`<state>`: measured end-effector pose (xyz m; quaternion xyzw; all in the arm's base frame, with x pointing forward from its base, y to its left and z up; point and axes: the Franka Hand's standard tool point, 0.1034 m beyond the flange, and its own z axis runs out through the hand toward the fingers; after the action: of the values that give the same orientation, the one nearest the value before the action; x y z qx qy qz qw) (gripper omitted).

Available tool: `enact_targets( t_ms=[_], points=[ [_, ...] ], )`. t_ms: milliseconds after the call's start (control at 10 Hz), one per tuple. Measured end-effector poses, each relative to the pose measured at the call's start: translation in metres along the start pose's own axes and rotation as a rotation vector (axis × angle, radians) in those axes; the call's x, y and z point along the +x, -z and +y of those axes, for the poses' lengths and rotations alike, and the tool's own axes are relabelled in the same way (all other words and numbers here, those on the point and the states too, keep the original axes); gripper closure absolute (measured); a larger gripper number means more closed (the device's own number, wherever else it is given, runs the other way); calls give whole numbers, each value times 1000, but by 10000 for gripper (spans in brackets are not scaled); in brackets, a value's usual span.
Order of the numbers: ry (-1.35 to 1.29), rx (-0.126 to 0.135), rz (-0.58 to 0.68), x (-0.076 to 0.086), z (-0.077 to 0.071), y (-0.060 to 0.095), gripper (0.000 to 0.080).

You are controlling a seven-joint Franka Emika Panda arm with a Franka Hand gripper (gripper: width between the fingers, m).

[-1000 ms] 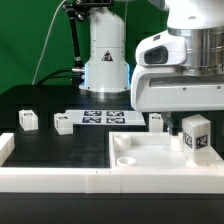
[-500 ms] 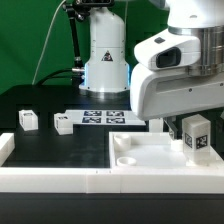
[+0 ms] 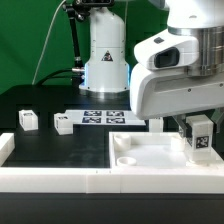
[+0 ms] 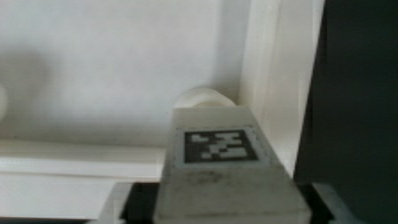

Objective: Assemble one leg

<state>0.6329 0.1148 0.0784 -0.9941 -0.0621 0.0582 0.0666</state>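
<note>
My gripper (image 3: 199, 124) is shut on a white leg (image 3: 201, 137) with a black-and-white tag, holding it upright over the right part of the large white square panel (image 3: 150, 158). In the wrist view the held leg (image 4: 222, 160) points toward a round corner socket (image 4: 206, 98) of the panel (image 4: 89, 60); my gripper (image 4: 222, 205) clamps it from both sides. Two more legs (image 3: 27, 119) (image 3: 63, 124) lie on the black table at the exterior view's left. Part of another leg (image 3: 156, 123) shows behind the gripper.
The marker board (image 3: 103, 118) lies flat on the table in front of the robot base (image 3: 105, 55). A white rail (image 3: 50, 175) runs along the front edge. A round socket (image 3: 120, 140) shows at the panel's near left corner.
The gripper has closed on the leg.
</note>
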Motion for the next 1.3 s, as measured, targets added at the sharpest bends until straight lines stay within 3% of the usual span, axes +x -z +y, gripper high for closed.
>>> enact_targets(
  t_ms=[600, 1100, 1300],
  points=[
    [-815, 50, 60, -1, 4, -1, 509],
    [-1423, 51, 56, -2, 2, -2, 509],
    [-1509, 63, 47, -2, 2, -2, 509]
  ],
)
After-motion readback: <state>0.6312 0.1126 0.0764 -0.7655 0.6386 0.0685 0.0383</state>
